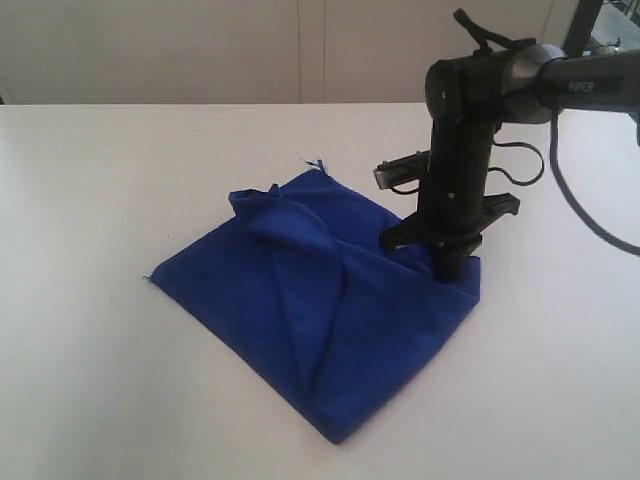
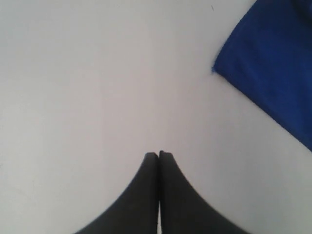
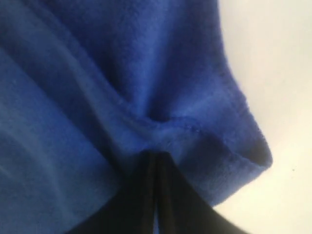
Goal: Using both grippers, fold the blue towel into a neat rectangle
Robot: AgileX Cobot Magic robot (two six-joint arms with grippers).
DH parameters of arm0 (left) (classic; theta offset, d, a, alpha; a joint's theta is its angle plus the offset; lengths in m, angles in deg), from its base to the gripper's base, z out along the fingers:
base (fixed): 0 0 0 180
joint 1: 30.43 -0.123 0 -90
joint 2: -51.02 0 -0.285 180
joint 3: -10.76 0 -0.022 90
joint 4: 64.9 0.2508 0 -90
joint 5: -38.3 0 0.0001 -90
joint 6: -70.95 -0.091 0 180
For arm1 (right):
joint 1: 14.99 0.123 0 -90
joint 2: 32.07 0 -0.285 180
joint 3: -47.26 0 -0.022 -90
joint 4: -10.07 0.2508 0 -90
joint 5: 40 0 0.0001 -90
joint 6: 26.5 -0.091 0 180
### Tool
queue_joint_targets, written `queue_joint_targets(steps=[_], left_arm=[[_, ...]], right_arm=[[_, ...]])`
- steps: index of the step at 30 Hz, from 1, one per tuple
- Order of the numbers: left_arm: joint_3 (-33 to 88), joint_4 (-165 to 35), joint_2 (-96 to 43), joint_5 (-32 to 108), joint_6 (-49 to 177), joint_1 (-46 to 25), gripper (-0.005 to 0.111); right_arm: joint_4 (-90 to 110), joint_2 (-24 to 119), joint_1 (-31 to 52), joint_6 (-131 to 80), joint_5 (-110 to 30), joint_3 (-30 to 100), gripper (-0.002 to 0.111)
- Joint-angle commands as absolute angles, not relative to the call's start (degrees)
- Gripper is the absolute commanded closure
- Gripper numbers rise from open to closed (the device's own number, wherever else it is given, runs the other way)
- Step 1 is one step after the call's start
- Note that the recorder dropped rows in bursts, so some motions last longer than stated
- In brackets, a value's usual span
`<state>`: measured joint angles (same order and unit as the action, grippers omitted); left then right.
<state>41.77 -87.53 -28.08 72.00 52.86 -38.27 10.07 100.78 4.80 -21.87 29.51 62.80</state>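
Observation:
The blue towel (image 1: 300, 290) lies loosely folded on the white table (image 1: 90, 200), with a raised diagonal ridge across its middle and a bunched corner at the back. My right gripper (image 1: 448, 272) points straight down onto the towel's right corner. In the right wrist view its fingers are shut (image 3: 156, 155), with the blue towel (image 3: 122, 73) puckering into their tips beside a stitched hem. My left gripper (image 2: 159, 154) is shut and empty over bare table, with a corner of the blue towel (image 2: 273, 63) some way off. The left gripper does not show in the exterior view.
The right arm (image 1: 500, 80) and its looping black cable (image 1: 565, 190) hang over the table's right rear. A pale wall (image 1: 200, 50) rises behind the table's back edge. A short loose thread (image 1: 318, 162) sticks out at the towel's far corner.

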Motion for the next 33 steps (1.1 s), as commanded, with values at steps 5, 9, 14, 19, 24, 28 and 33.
queue_joint_targets(steps=[5, 9, 14, 19, 24, 28, 33], left_arm=[[42.2, -91.3, -27.5, 71.2, 53.2, -37.9, 0.107], [42.2, -95.8, -27.5, 74.1, 52.9, -37.9, 0.107], [42.2, -98.4, -27.5, 76.6, 49.1, -33.6, 0.107], [42.2, -98.4, -28.8, 71.3, 51.1, -23.4, 0.107], [40.5, -97.2, -35.8, 67.1, 54.9, -14.6, 0.107], [34.0, -88.0, -44.1, 69.2, 63.3, -10.8, 0.107], [24.9, -80.0, -51.9, 70.8, 65.7, -8.2, 0.107]], right_arm=[[10.6, 92.3, 4.9, -19.9, 24.3, 62.6, 0.108], [11.2, 90.2, 4.9, -16.2, 21.0, 62.6, 0.108], [17.2, 90.3, 4.9, -11.9, 18.0, 62.6, 0.108], [21.4, 90.4, 4.9, -5.4, 13.9, 62.6, 0.108], [22.3, 90.4, 4.9, -4.1, 11.6, 62.6, 0.108], [22.4, 90.4, 4.9, -4.1, 11.6, 62.6, 0.108], [23.8, 90.7, 4.9, -3.2, 11.0, 62.6, 0.108]])
